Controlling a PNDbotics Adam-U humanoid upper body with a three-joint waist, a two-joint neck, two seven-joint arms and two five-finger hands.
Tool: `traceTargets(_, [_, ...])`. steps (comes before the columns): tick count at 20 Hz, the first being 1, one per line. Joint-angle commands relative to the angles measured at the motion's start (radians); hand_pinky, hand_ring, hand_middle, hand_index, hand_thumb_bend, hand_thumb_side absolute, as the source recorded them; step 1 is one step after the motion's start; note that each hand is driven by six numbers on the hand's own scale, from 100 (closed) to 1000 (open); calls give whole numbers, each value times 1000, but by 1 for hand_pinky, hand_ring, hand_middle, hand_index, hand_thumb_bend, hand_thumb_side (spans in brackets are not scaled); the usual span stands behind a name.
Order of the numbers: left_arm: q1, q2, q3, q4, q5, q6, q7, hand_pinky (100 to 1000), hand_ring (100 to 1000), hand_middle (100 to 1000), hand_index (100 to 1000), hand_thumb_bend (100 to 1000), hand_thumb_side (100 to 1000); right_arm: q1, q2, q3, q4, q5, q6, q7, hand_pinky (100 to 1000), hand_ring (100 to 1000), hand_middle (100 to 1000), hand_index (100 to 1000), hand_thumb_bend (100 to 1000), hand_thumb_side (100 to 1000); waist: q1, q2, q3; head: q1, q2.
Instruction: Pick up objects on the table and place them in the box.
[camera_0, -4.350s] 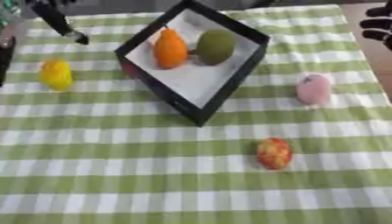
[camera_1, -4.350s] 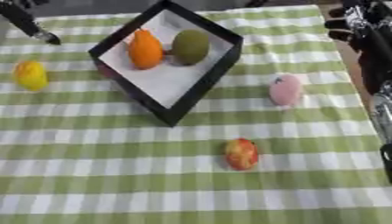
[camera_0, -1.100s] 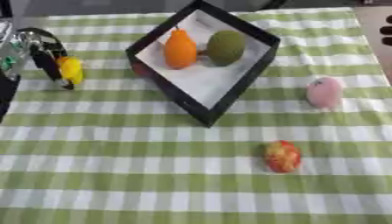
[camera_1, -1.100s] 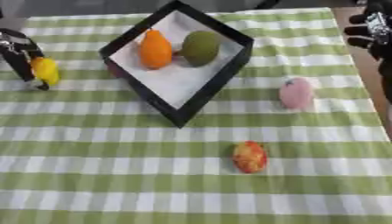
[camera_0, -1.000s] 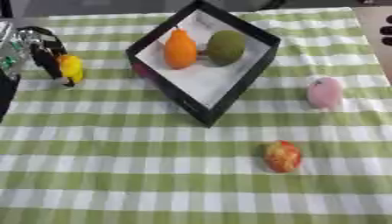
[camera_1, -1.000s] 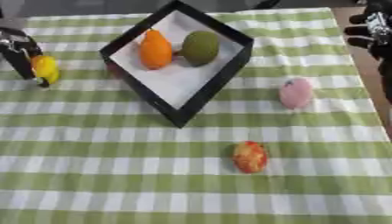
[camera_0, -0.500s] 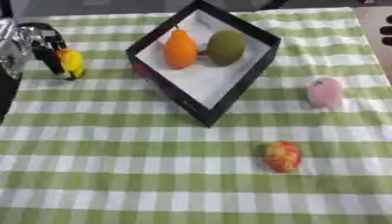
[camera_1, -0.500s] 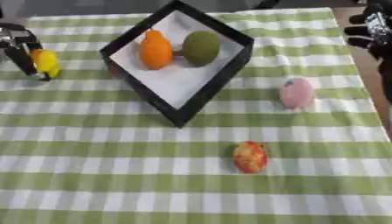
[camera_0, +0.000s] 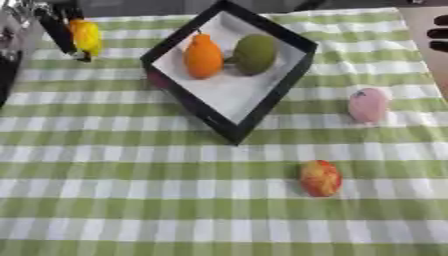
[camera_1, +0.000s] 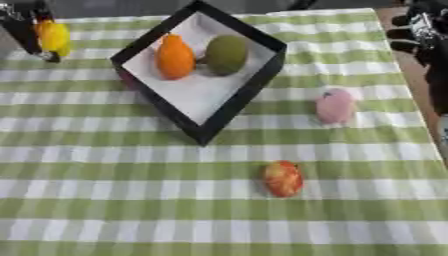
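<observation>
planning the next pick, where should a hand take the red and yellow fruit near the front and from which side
Judging by its pose, around its round sides from above. The red and yellow fruit lies on the cloth, apart from the pink fruit and the box. It sits right of centre, so the right hand is probably nearer.

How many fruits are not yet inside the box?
3. A yellow fruit is held in the left hand at the far left, a pink fruit lies right of the box, and a red fruit lies nearer. None seems hidden.

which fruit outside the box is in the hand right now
The yellow fruit, top left, in the left hand. The pink fruit and red fruit lie on the cloth.
</observation>
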Motion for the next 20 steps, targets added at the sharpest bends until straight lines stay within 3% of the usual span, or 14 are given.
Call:
traceTargets(1, [-46,25,-21,-40,12,-26,-18,711,669,602,662,547,100,-10,-35,-8,-10,1,-4,1,799,743,686,896,100,593,-5,-33,0,-4,-10])
traceTargets(12, [-109,-72,-72,-158,87,-49,-30,707,656,588,655,501,100,-27,-33,1,-3,-5,-5,7,799,744,687,896,100,586,-13,-41,-10,-46,-10])
traceTargets(20, [-183,-173,-88,-142,40,-66,-43,708,660,592,659,518,100,-36,-29,5,0,-8,-4,10,799,744,687,896,100,585,-17,-45,-19,-42,-17])
